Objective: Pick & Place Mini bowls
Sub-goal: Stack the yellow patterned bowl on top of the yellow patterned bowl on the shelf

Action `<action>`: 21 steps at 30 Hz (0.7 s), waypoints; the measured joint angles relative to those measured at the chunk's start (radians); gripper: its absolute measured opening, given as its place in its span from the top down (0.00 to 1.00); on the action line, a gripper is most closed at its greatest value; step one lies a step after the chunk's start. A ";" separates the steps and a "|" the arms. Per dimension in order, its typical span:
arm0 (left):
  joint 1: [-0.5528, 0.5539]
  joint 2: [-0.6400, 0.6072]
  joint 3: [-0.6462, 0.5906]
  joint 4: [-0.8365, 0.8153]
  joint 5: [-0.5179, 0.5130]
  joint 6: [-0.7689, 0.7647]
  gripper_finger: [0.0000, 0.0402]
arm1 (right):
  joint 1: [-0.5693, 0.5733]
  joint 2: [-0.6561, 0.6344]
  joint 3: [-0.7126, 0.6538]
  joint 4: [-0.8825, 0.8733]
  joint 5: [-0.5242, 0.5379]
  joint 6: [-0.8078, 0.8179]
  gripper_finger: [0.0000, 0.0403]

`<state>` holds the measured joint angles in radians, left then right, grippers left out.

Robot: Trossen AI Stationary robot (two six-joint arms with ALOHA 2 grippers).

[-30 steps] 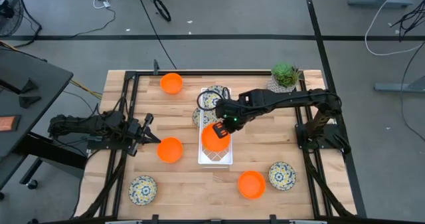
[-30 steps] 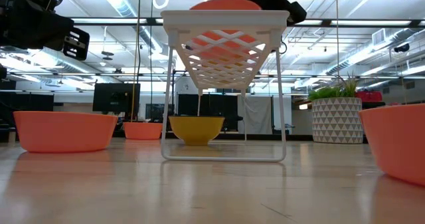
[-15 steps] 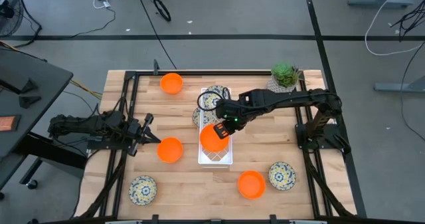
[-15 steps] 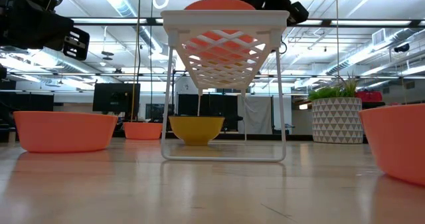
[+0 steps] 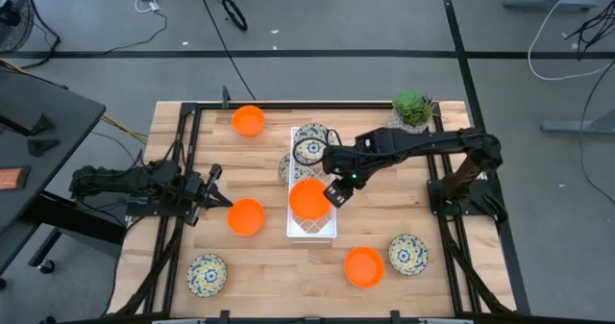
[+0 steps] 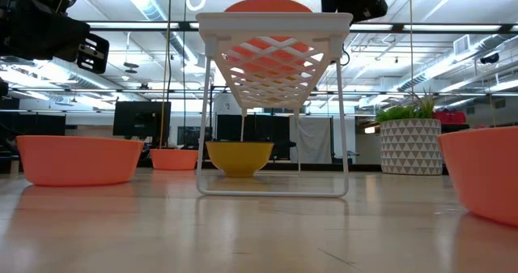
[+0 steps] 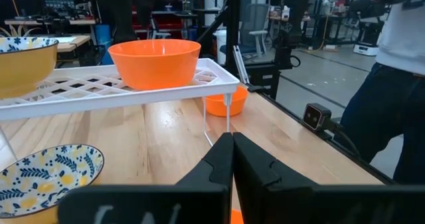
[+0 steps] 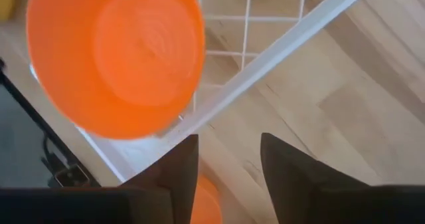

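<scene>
Eight small round bowls show in our high view. One plain orange bowl [image 5: 309, 199] sits upright on the white wire rack [image 5: 312, 229] mid-counter. One white bowl with blue-and-yellow flowers [image 5: 310, 148] sits at the rack's far end, with another partly hidden by the rack beside it. Other orange bowls: far-left corner [image 5: 248, 120], left of the rack [image 5: 246, 216], near right [image 5: 364, 266]. Patterned bowls: near left [image 5: 206, 274], near right [image 5: 408, 254]. Our right hand [image 5: 338, 191] hangs just beside the racked orange bowl, fingers [image 8: 176, 167] spread, holding nothing. Our left hand [image 5: 217, 201] waits at the wooden counter [image 5: 269, 266]'s left side, fingers [image 7: 219, 159] pressed together, empty. A potted green plant [image 5: 412, 110] stands far right.
</scene>
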<state>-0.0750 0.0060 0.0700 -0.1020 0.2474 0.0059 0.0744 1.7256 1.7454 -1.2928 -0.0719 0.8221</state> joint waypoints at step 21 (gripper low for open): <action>0.000 0.000 0.000 0.000 0.000 0.000 0.97 | 0.066 -0.215 -0.287 0.075 0.003 -0.388 0.57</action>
<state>-0.0750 0.0063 0.0700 -0.1020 0.2474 0.0059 0.1405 1.5101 1.4588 -1.2181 -0.0687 0.4342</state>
